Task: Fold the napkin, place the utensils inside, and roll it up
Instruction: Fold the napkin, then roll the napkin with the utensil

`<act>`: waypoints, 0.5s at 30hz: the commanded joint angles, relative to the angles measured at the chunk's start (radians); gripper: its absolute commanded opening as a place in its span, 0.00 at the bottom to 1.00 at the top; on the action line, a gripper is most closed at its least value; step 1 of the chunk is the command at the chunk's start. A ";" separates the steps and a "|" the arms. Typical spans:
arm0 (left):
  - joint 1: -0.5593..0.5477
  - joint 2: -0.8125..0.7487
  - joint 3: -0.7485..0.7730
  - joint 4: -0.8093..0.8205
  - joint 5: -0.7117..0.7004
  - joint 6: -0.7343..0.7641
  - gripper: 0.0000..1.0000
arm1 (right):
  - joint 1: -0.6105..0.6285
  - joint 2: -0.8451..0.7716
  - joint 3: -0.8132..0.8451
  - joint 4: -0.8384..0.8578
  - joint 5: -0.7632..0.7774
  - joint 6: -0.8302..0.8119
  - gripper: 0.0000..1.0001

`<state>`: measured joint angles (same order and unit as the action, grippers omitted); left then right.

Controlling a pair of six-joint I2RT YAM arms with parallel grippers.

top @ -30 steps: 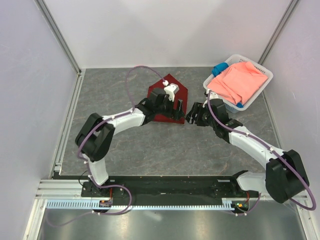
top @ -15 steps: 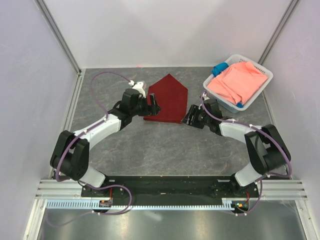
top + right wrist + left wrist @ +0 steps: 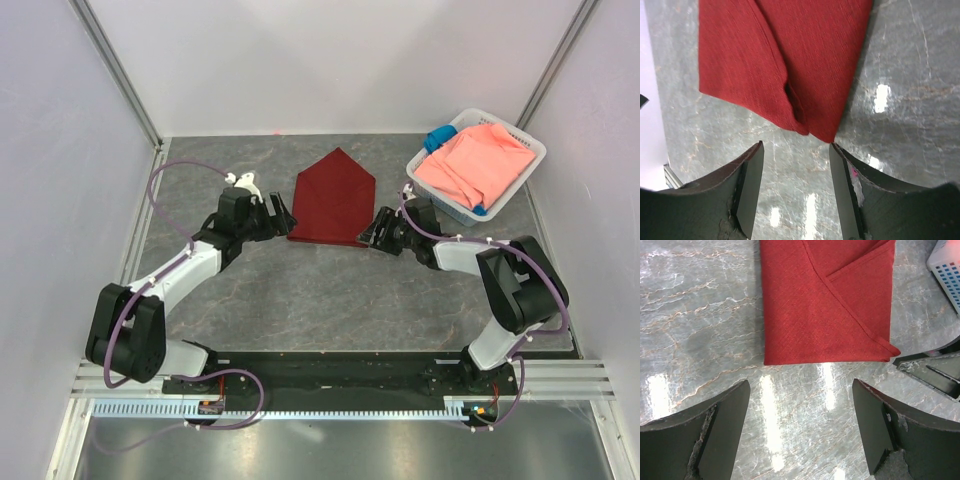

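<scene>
The dark red napkin (image 3: 334, 198) lies flat on the table, folded into a house-like shape with its point to the back. In the left wrist view the napkin (image 3: 825, 305) shows a diagonal fold edge, and in the right wrist view the napkin (image 3: 785, 60) shows its near corner. My left gripper (image 3: 277, 217) stands open just left of the cloth, over bare table (image 3: 800, 410). Open too, my right gripper (image 3: 376, 231) sits at the cloth's near right corner, which lies just ahead of the fingertips (image 3: 796, 170). Nothing is between either pair of fingers. The utensils are out of view.
A white basket (image 3: 527, 150) stands at the back right, holding a salmon-pink cloth (image 3: 478, 165) and a blue cloth (image 3: 438, 138). Its corner (image 3: 947, 270) shows in the left wrist view, as does a right finger (image 3: 932, 372). Walls enclose the grey marbled table (image 3: 300, 290).
My left gripper has drawn back leftwards off the napkin, which now lies uncovered. The right gripper has stayed at the near right corner while its arm folded in.
</scene>
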<state>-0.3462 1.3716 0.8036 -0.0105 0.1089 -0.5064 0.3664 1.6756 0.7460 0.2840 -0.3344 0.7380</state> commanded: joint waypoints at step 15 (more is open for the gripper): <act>0.041 -0.040 -0.023 0.017 0.054 -0.044 0.90 | -0.026 0.090 0.016 0.092 0.024 0.037 0.62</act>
<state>-0.3134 1.3624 0.7876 -0.0128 0.1417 -0.5266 0.3466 1.7432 0.7486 0.3359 -0.3325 0.7670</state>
